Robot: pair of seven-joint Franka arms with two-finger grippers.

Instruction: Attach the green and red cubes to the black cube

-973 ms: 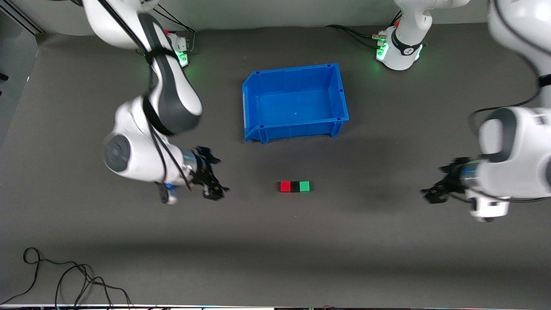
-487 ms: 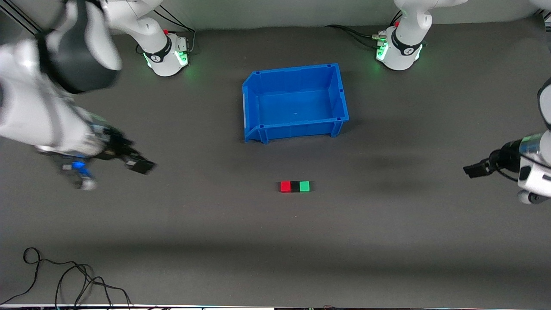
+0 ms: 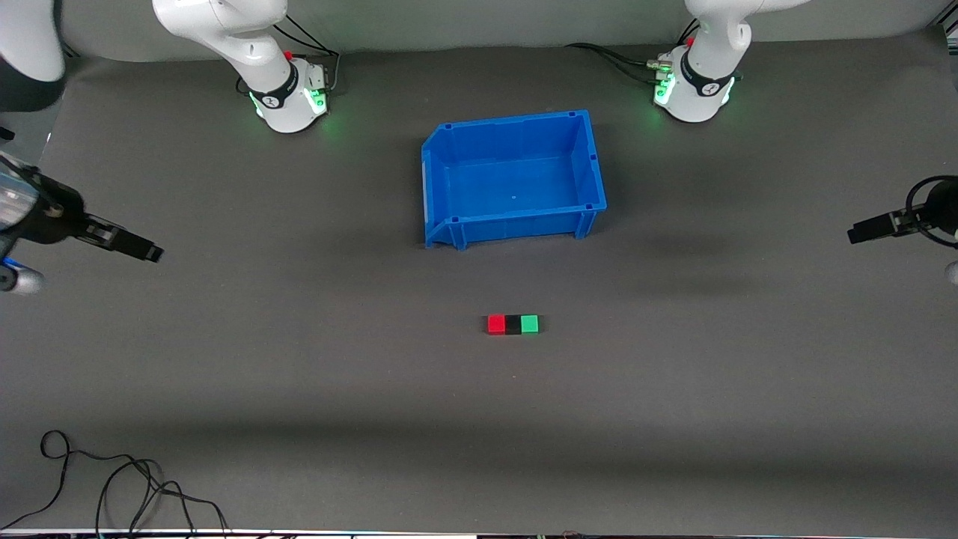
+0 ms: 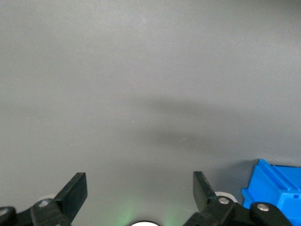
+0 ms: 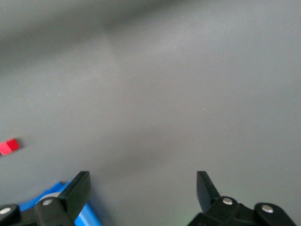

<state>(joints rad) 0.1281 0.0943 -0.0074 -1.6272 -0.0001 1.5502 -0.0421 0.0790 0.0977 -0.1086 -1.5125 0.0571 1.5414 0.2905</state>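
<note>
The red cube (image 3: 495,324), the black cube (image 3: 513,325) and the green cube (image 3: 530,323) lie on the table in one touching row, the black one in the middle. The row is nearer to the front camera than the blue bin (image 3: 449,157). The red cube also shows in the right wrist view (image 5: 9,146). My right gripper (image 3: 146,252) is open and empty, up over the right arm's end of the table. My left gripper (image 3: 861,233) is open and empty, up over the left arm's end. Both are well away from the cubes.
The blue bin holds nothing; a corner of it shows in the left wrist view (image 4: 277,186) and in the right wrist view (image 5: 87,216). The arm bases (image 3: 288,101) (image 3: 692,93) stand farthest from the front camera. Black cables (image 3: 112,486) lie at the near edge, toward the right arm's end.
Both arms have drawn back from the cube row, outward toward their own ends of the table and upward. The three cubes have not moved.
</note>
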